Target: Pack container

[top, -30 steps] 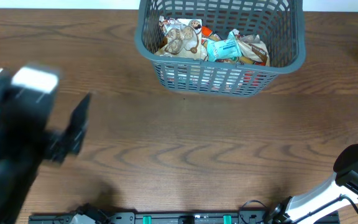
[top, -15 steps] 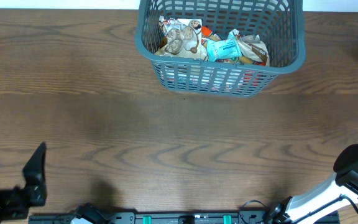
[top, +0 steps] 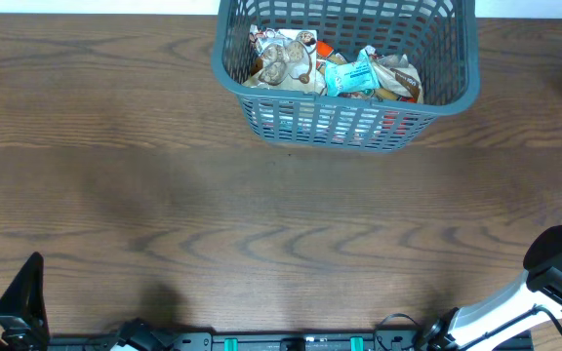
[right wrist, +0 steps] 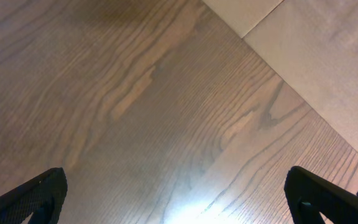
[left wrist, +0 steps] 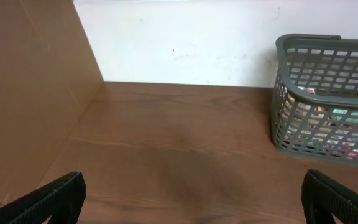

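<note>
The left gripper (left wrist: 194, 202) has its two black fingers spread wide with only bare wood between them. It hangs high, well apart from the large dark grey-blue rectangular plastic container (left wrist: 319, 115) with slotted lattice walls and a thick rim, off that container's near-left corner. The right gripper (right wrist: 179, 202) is likewise spread and empty, looking down on plain wood grain well apart from the container, off its near-right corner. Neither gripper touches anything.

The container stands upright on the brown wood-grain table (top: 261, 214). Inside it lies a heap of snack packets (top: 286, 60), with a crumpled teal packet (top: 351, 76) on top near the middle and something red showing through the front slots.

No loose packet shows on the wood in front of the container or to either side of it. By my judgement the packing is finished or very nearly so. Whether anything more waits beyond the camera edges cannot be told.
</note>
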Controlling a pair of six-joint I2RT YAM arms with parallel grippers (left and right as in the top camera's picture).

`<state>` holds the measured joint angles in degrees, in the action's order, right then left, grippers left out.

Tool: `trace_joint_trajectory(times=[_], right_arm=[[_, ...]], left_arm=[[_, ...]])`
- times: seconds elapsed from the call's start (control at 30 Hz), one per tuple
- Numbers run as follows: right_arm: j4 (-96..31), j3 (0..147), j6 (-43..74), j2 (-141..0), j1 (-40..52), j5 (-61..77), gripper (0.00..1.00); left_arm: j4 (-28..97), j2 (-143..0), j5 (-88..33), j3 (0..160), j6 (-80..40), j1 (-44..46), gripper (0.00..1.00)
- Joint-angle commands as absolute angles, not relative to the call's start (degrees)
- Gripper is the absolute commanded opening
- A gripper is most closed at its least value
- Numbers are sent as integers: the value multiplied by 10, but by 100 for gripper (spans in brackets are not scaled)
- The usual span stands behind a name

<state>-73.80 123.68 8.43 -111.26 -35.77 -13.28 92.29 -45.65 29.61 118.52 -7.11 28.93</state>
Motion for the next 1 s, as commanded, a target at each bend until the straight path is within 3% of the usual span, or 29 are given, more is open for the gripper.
trace_joint_trajectory(times=[0.0,0.23,0.4,0.7,0.97], right_arm=[[-737,1235,76,-1117,-361,-135,99],[-737,1235,76,-1117,-361,-135,99],[-737,1235,76,-1117,-361,-135,99],[-737,1235,76,-1117,-360,-135,99],[-737,1235,76,-1117,-362,-135,99]], left_arm=[[968,-459,305,1182,-78,286,99],[968,-460,284,1181,-78,287,99],[936,-455,162,1156,-81,234,99],[638,-313,-4,888,-19,75,99],[422,-153,-37,570,-20,-5,99]])
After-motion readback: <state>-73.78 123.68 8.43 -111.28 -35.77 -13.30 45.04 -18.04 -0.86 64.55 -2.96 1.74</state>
